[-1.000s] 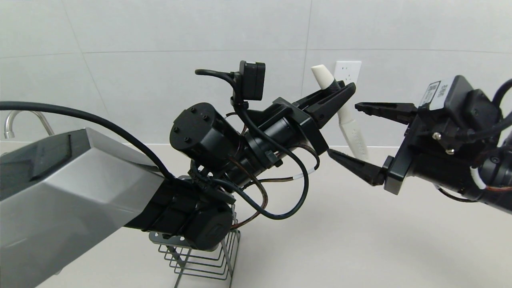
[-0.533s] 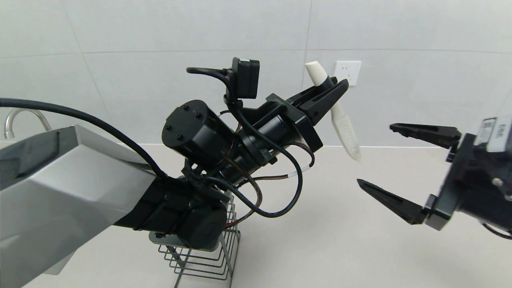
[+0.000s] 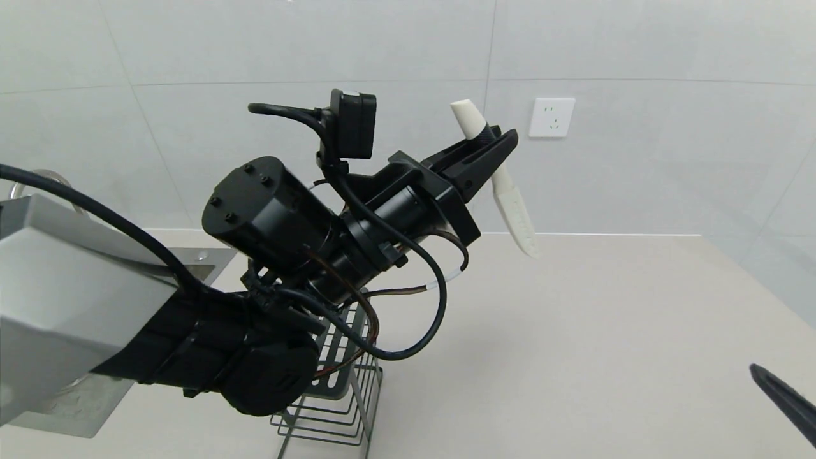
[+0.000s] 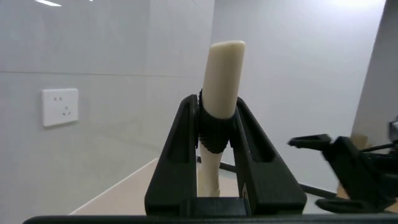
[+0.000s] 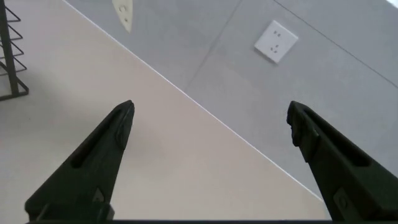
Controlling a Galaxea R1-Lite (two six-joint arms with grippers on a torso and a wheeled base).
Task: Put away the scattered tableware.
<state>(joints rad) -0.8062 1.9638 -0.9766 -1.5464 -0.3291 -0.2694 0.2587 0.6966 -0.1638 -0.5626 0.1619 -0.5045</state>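
Observation:
A white knife (image 3: pixel 513 207) with a cream handle and a black collar hangs blade-down above the counter. My left gripper (image 3: pixel 491 150) is shut on that collar, raised in front of the wall. In the left wrist view the handle (image 4: pixel 224 74) stands up between the closed fingers of the left gripper (image 4: pixel 217 124). My right gripper (image 5: pixel 211 121) is open with nothing in it, low over the counter and well away from the knife. One of its fingers (image 3: pixel 781 398) pokes in at the head view's lower right corner. The blade's tip (image 5: pixel 124 12) shows far off in the right wrist view.
A grey wire rack (image 3: pixel 331 408) stands on the beige counter (image 3: pixel 574 331) below my left arm. A steel sink (image 3: pixel 70 408) lies at the left edge. A wall socket (image 3: pixel 551 118) sits on the tiled wall behind the knife.
My right gripper, open around the blade a second ago, has pulled back down and to the right. The left arm has carried the knife a little to the left.

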